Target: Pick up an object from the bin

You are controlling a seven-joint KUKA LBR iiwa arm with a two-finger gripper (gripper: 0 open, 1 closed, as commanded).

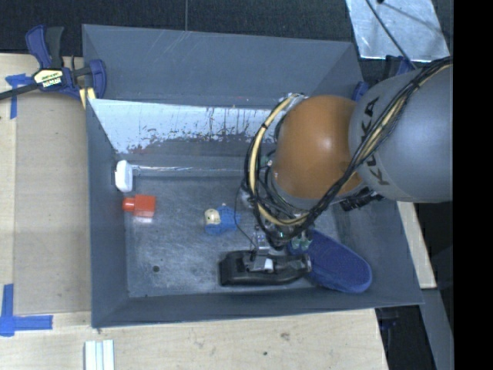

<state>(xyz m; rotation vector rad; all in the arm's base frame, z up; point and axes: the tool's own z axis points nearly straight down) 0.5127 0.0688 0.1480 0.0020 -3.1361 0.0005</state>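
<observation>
A black flat thing (235, 272) was noted along the lower wall of the bin (108, 230), right of centre, with a blue oval pad (347, 268) touching its right end. The gripper (267, 260) was seen down on its top; whether released or clenched could not be told. The grasping step was judged in hand: a firm closure, then a straight lift clear of the pad, would be called for.

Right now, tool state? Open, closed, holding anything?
Tool: cannot be told. It is down at the black object by the near wall of the bin.
</observation>
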